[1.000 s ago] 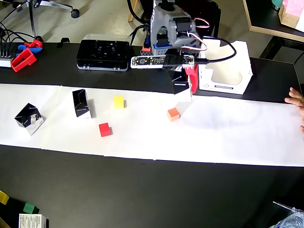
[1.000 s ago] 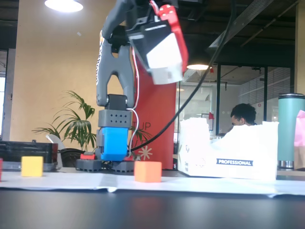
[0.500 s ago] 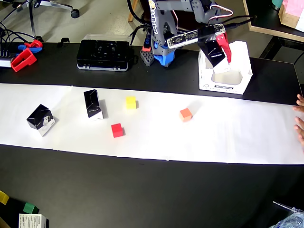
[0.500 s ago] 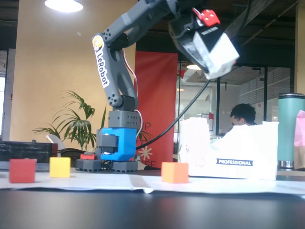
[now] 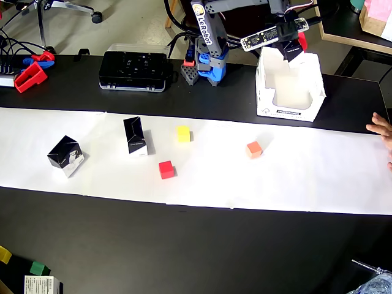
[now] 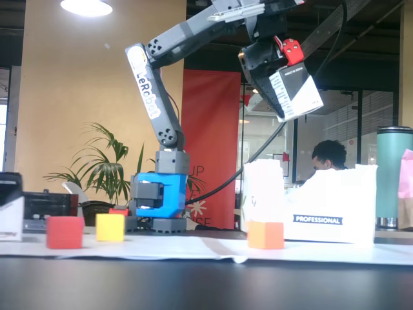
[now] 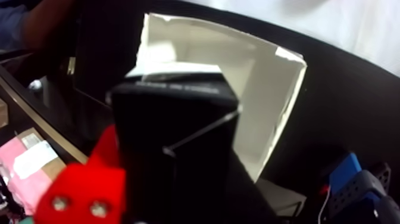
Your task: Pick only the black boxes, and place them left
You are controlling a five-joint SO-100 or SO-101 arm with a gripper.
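- Nearest the overhead camera, at the bottom left corner of the black bench [image 5: 202, 245], we see a few small blocks and a white carton, some cut off by the frame edge and too partial to identify.
- On the white paper strip [image 5: 306, 177] lie, from left to right in the overhead view, two black boxes: the tilted black box [image 5: 65, 155] near the left end and the upright black box [image 5: 136, 135] beside it, apart from each other.
- Near them stand the red cube [image 5: 166, 169], the yellow cube [image 5: 183, 133] and the orange cube [image 5: 254, 149], none touching a box.
- In the fixed view the same cubes line the paper's near edge: red [image 6: 64, 232], yellow [image 6: 110, 227], orange [image 6: 265, 235]; the two boxes on the paper are not clearly visible there.
- At the right edge of the overhead view, fingers of a person [image 5: 381, 125] reach onto the paper, mostly cut off.
- Behind the paper stands the white open-topped bin [image 5: 309, 105], seen in the fixed view [image 6: 335, 194] with a printed label.
- The hand [image 6: 284, 90] hangs above the bin, clamped on the third black box [image 6: 293, 90], which is held tilted, well clear of the bin's rim.
- In the wrist view this held box [image 7: 172, 149] fills the centre and hides most of the fingers; only a red jaw part shows, with the bin [image 7: 262, 95] beyond.
- Farthest back on the bench we note a black device [image 5: 133, 70] and red clips [image 5: 30, 76].
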